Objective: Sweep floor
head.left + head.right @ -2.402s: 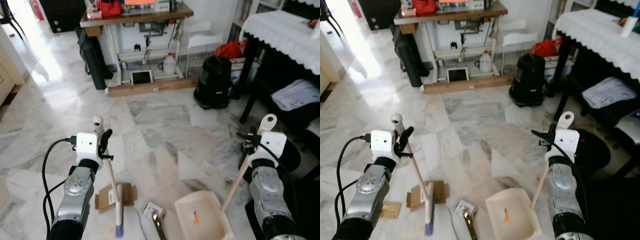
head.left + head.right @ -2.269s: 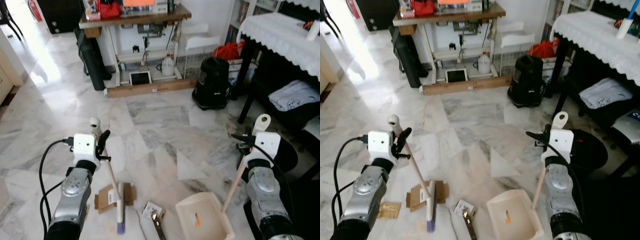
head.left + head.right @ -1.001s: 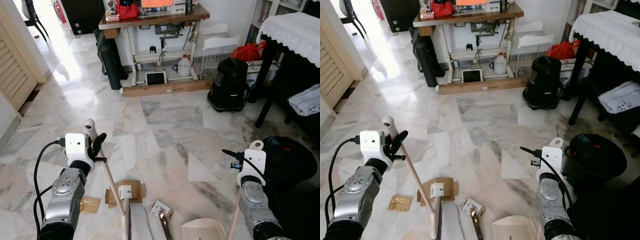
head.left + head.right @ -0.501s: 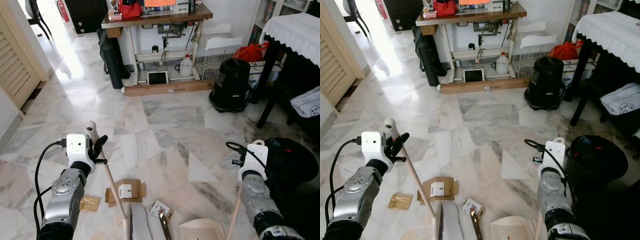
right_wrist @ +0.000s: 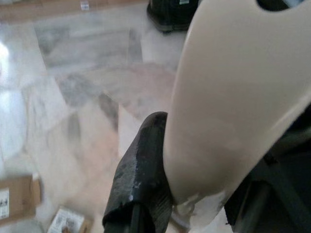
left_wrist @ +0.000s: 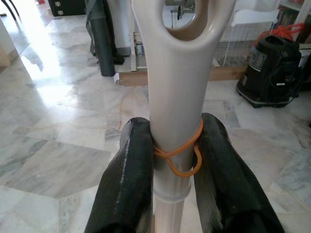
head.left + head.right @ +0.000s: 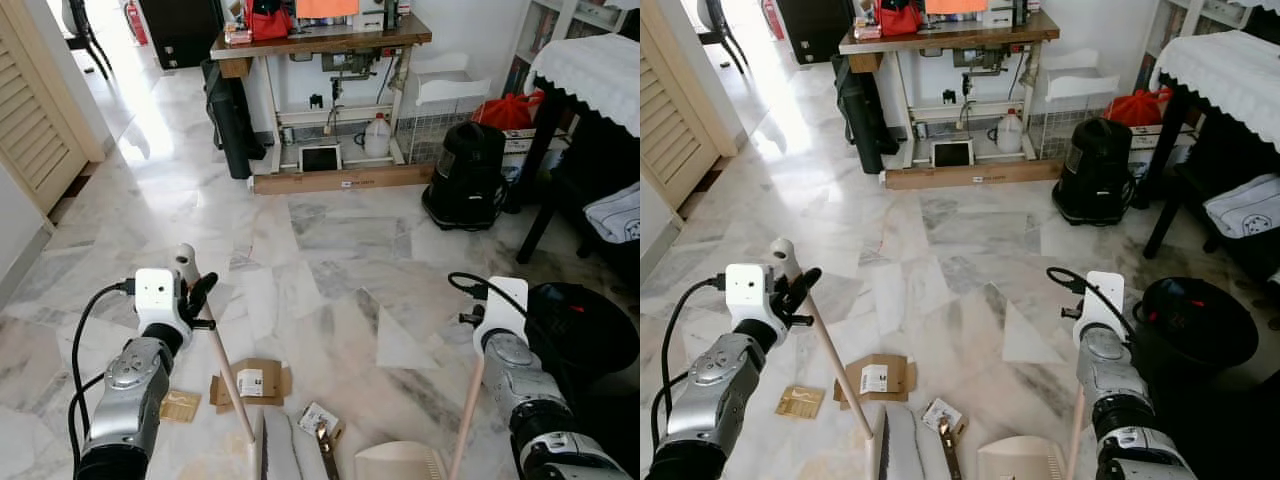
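Step in hand: gathering litter toward the dustpan. Left gripper (image 6: pixel 170 160) has its jaws clamped on the broom (image 7: pixel 228 382) handle, which slants down and forward from them to the head at the frame's lower edge. Right gripper (image 5: pixel 194 184) has its jaws clamped on the dustpan (image 7: pixel 400 462) handle, the pan below and to the left. Cardboard (image 7: pixel 252 380), a wrapper (image 7: pixel 181 406) and a packet (image 7: pixel 318 418) lie just beyond the broom head. Next move, by judgement: draw these toward the pan.
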Tool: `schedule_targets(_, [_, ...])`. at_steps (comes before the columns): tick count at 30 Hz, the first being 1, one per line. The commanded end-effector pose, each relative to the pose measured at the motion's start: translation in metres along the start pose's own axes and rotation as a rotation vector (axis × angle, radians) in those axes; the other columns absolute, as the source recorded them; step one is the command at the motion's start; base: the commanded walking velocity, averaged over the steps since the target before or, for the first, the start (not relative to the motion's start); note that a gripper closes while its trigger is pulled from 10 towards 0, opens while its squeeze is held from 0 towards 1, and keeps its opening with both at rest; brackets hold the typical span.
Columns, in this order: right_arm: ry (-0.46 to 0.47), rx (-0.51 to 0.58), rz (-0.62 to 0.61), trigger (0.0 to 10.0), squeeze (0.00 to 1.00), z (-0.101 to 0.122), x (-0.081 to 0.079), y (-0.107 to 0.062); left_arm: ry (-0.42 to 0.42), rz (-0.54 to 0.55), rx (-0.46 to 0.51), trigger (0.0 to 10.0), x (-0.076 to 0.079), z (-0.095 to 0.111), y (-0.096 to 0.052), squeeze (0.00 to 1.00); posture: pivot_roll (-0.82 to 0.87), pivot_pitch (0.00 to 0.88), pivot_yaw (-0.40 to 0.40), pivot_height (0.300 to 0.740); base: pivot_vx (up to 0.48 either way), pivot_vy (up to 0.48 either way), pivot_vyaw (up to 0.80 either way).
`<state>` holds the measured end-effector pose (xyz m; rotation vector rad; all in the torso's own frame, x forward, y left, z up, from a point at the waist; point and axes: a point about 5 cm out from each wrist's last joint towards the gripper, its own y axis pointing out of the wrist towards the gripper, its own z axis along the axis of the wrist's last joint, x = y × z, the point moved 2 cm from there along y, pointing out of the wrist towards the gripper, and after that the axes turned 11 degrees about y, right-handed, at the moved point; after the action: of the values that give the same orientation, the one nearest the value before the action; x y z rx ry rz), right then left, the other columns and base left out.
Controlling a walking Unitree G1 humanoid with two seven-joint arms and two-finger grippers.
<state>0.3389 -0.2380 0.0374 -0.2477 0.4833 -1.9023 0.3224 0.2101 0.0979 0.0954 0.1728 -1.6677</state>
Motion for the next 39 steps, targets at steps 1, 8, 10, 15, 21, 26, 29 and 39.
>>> schedule_targets(1, [0.073, 0.101, 0.021, 10.0, 0.0, 0.016, -0.009, -0.002, 0.003, 0.009, 0.044, 10.0, -0.003, 0.012, 0.003, 0.0, 0.09, 0.0, 0.084, 0.74, 0.0, 0.0, 0.0])
schedule_targets(8, [0.06, 0.269, 0.002, 10.0, 0.0, 0.043, -0.008, -0.007, 0.002, 0.015, 0.056, 10.0, -0.004, 0.014, 0.003, 0.0, 0.1, 0.0, 0.085, 0.74, 0.0, 0.0, 0.0])
schedule_targets(10, [0.066, 0.31, -0.004, 10.0, 0.0, 0.051, -0.007, -0.009, 0.003, 0.016, 0.057, 10.0, -0.004, 0.014, 0.002, 0.0, 0.1, 0.0, 0.086, 0.74, 0.0, 0.0, 0.0])
schedule_targets(15, [0.052, 0.34, -0.004, 10.0, 0.0, 0.056, -0.007, -0.01, 0.002, 0.015, 0.058, 10.0, -0.004, 0.014, 0.001, 0.0, 0.1, 0.0, 0.085, 0.74, 0.0, 0.0, 0.0])
schedule_targets(21, [0.03, 0.384, -0.002, 10.0, 0.0, 0.052, -0.008, -0.014, 0.001, 0.021, 0.067, 10.0, -0.004, 0.015, 0.0, 0.0, 0.1, 0.0, 0.086, 0.74, 0.0, 0.0, 0.0])
schedule_targets(26, [0.032, 0.378, 0.019, 10.0, 0.0, 0.037, -0.012, -0.017, 0.007, 0.037, 0.078, 10.0, -0.007, 0.016, -0.002, 0.0, 0.11, 0.0, 0.091, 0.74, 0.0, 0.0, 0.0])
schedule_targets(29, [0.03, 0.369, 0.021, 10.0, 0.0, 0.028, -0.011, -0.018, 0.009, 0.036, 0.076, 10.0, -0.007, 0.016, -0.003, 0.0, 0.11, 0.007, 0.095, 0.74, 0.0, 0.0, 0.0])
schedule_targets(39, [-0.014, 0.334, 0.016, 10.0, 0.0, 0.005, -0.007, -0.02, 0.007, 0.016, 0.063, 10.0, -0.005, 0.014, -0.004, 0.0, 0.11, 0.02, 0.102, 0.74, 0.0, 0.0, 0.0])
